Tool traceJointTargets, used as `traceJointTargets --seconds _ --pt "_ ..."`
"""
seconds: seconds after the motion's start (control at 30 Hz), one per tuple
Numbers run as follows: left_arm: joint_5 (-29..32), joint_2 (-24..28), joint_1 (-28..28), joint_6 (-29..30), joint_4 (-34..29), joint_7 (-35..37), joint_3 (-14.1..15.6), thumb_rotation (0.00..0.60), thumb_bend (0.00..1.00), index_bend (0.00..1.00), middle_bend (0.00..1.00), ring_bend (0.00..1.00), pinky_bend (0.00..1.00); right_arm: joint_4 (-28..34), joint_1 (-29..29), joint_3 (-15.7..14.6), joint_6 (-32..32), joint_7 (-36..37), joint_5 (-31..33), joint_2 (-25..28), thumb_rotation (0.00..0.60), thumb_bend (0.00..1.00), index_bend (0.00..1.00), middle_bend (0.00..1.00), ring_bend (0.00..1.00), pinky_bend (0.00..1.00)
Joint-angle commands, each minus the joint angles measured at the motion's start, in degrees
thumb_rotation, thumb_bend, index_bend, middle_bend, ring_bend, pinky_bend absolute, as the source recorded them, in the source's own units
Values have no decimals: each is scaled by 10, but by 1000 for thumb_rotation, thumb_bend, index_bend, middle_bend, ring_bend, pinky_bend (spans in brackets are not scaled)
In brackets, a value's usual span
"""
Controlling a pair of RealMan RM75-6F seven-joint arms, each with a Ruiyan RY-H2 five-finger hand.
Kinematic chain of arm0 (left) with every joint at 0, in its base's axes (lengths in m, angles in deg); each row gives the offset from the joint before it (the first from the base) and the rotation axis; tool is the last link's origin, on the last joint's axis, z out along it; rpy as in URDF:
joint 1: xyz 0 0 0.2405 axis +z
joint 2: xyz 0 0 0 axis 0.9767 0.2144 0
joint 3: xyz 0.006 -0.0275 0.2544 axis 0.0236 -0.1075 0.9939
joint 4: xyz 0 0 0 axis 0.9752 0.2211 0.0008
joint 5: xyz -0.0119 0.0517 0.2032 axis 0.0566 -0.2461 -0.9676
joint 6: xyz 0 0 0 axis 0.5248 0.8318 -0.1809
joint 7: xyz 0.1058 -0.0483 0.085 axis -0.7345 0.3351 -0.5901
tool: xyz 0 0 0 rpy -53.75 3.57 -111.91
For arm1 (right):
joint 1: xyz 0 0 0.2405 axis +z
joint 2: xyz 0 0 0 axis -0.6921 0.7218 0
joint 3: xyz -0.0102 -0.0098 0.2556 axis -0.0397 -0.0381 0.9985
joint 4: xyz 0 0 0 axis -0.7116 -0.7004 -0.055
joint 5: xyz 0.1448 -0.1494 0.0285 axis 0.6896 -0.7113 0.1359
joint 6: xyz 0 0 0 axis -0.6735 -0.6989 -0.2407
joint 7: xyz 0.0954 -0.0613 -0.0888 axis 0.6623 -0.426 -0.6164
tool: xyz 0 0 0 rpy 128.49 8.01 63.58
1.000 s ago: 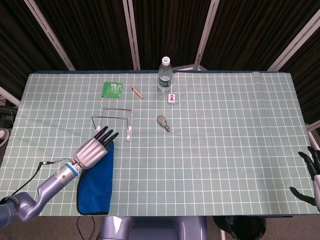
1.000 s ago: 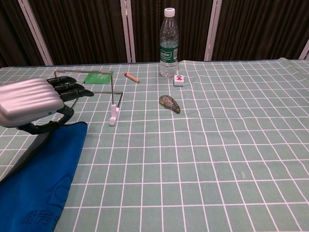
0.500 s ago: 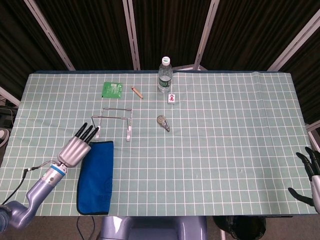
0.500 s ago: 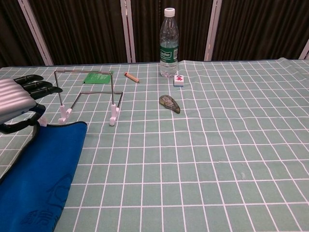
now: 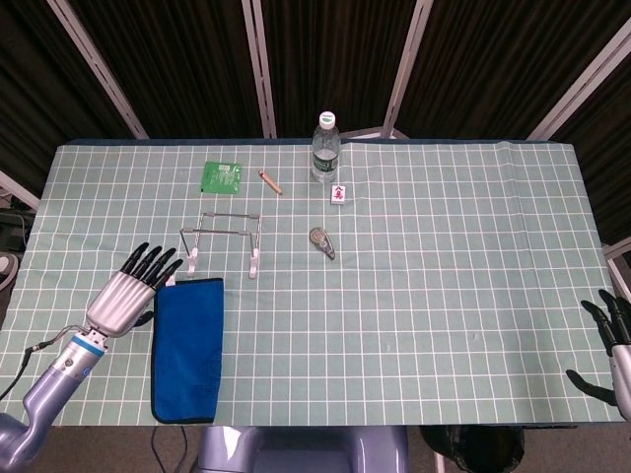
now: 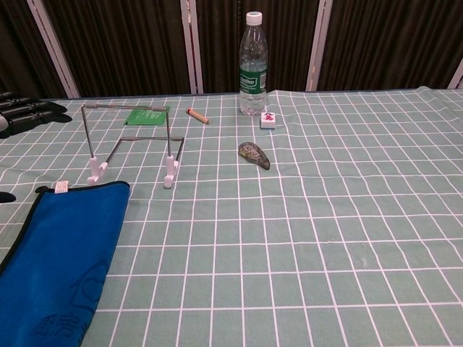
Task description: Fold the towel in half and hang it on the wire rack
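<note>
A blue towel point(image 5: 187, 347) lies folded lengthwise near the table's front left edge, also seen in the chest view as a blue towel point(image 6: 61, 264). Just beyond it stands the small wire rack point(image 5: 226, 239) on white feet, the wire rack point(image 6: 132, 144) empty. My left hand point(image 5: 132, 289) hovers to the left of the towel, fingers spread and holding nothing; only its fingertips point(image 6: 29, 112) show at the chest view's left border. My right hand point(image 5: 613, 343) hangs off the table's right front corner, fingers apart and empty.
A water bottle point(image 5: 325, 148) stands at the back centre, with a small white tile point(image 5: 339, 194) and a brown pen point(image 5: 270, 181) near it. A green card point(image 5: 223, 176) lies behind the rack. A grey oval object point(image 5: 322, 242) sits right of the rack.
My left hand has come off the towel and moved left, away from it. The towel and rack have stayed in place. The right hand has barely shifted.
</note>
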State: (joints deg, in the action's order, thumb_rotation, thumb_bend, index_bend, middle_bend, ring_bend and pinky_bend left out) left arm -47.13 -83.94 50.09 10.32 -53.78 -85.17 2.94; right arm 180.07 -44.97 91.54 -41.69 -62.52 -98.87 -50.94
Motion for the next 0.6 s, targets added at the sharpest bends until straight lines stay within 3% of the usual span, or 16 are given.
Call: traceJointTargets --seconds 0.03,0.1,0.17,0.23,0.3,0.43,0.6 --pt "7 19 -5 -12 -45 28 -9 600 139 0 442 426 473 0 0 0 0 1 -1 0 600 0 121 0 0 0" --pt "18 17 -13 -31 -56 31 -16 600 137 0 658 662 822 0 0 -1 -1 1 -2 1 600 0 120 0 0 0" --pt "26 9 -21 -45 -60 33 -23 600 137 10 804 810 982 0 -1 -1 -1 2 -2 1 600 0 120 0 0 0" --pt "40 -1 -30 -67 -60 31 -31 600 136 80 914 912 1000 1 -1 -1 -2 5 -3 2 600 0 124 0 0 0" --pt "60 -6 -39 -97 -66 28 -36 600 136 135 954 949 1000 0 -1 -1 -3 5 -2 2 600 0 125 0 0 0" --pt "115 -13 -60 -162 -80 21 -52 600 145 185 973 971 1000 -1 -1 0 -2 7 -1 3 600 0 128 0 0 0" --pt "198 -35 -82 -225 -75 -10 -77 600 238 224 973 971 1000 -3 2 2 5 6 6 1 600 0 127 0 0 0"
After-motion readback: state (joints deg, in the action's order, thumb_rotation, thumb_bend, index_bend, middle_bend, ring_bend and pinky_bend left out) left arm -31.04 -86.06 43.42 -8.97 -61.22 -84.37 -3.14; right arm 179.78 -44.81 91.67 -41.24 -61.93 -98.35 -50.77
